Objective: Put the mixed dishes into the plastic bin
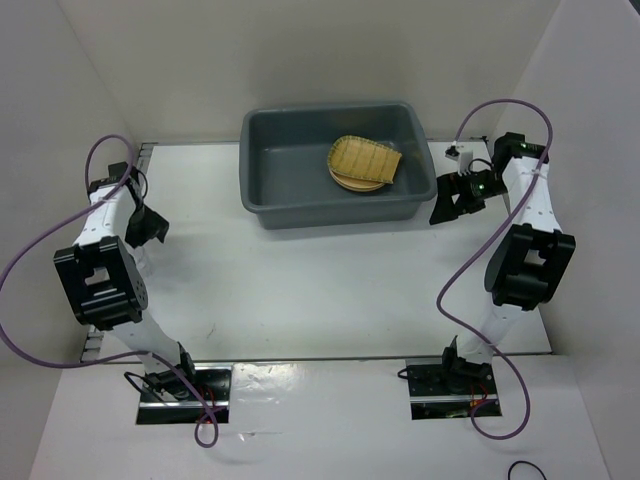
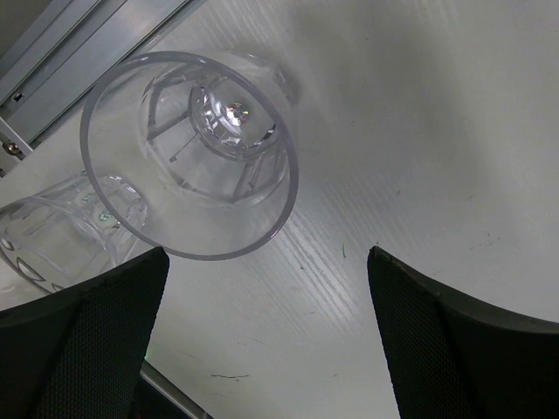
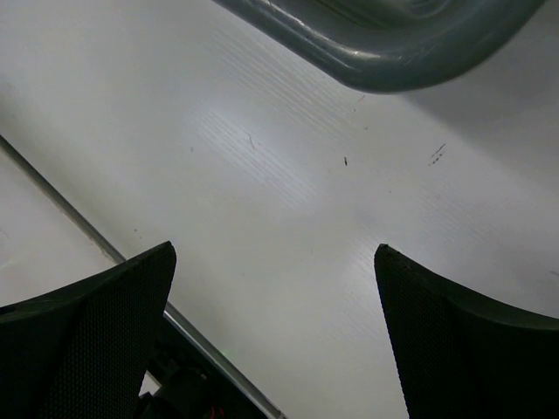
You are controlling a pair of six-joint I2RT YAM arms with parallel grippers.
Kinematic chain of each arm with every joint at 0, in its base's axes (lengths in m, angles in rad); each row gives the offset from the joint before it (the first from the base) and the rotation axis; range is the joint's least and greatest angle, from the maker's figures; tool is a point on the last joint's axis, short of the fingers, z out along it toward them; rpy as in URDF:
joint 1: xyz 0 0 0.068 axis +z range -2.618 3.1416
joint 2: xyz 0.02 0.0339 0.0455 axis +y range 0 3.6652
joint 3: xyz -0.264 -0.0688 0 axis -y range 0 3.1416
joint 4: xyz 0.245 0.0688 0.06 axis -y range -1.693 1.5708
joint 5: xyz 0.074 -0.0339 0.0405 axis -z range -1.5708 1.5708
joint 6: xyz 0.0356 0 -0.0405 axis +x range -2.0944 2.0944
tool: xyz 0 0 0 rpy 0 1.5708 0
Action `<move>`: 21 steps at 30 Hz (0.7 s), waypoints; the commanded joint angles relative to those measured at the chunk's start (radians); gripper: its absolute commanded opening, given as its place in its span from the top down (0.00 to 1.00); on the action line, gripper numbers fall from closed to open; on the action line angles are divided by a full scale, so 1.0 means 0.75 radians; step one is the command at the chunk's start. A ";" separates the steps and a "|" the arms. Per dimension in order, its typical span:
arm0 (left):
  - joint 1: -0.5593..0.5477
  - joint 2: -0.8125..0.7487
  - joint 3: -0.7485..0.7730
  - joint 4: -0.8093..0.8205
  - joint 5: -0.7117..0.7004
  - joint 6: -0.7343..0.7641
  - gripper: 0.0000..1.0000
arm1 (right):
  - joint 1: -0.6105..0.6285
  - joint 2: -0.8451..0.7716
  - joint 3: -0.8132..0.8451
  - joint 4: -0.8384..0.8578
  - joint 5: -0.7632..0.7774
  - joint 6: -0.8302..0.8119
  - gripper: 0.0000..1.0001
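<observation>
Seen from above, the left arm folds along the frame's left edge, its claw [image 1: 148, 228] spread wide and empty over an upright clear glass cup [image 2: 188, 153], with a second cup [image 2: 52, 236] just beside it. At upper right, the right claw [image 1: 450, 205] hangs wide open and empty beside the dark grey bin [image 1: 262, 160]. The bin sits at upper centre and holds a ribbed bamboo tray [image 1: 366, 158] lying on a tan plate [image 1: 355, 184].

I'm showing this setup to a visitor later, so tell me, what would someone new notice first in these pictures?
The large dark grey bin at the far middle of the table, with a ribbed bamboo tray lying on a tan plate inside it. In the left wrist view, a clear glass cup sits at the upper left just beyond the left gripper, jaws open, with a second glass cup beside it.
</observation>
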 commanded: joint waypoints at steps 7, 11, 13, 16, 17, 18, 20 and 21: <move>0.014 0.088 0.115 0.131 0.056 0.048 0.00 | -0.005 -0.021 0.005 -0.018 -0.016 -0.013 0.01; 0.014 0.143 0.144 0.131 0.068 0.083 0.00 | -0.005 -0.021 -0.024 -0.018 -0.004 -0.013 0.01; 0.014 0.143 0.144 0.131 0.085 0.083 0.00 | -0.005 -0.021 -0.036 -0.018 -0.004 -0.013 0.01; 0.014 0.131 0.156 0.131 0.099 0.083 0.00 | -0.005 -0.021 -0.036 -0.018 0.008 -0.013 0.01; 0.014 0.131 0.170 0.131 0.099 0.083 0.00 | -0.005 -0.021 -0.036 -0.018 0.008 -0.013 0.01; 0.014 0.131 0.183 0.131 0.115 0.083 0.00 | -0.005 -0.021 -0.036 -0.018 0.008 -0.013 0.01; 0.014 0.131 0.228 0.131 0.132 0.083 0.01 | -0.005 -0.021 -0.049 -0.018 0.008 -0.013 0.01; 0.014 0.131 0.244 0.119 0.150 0.083 0.03 | -0.005 -0.021 -0.049 -0.018 0.008 -0.001 0.01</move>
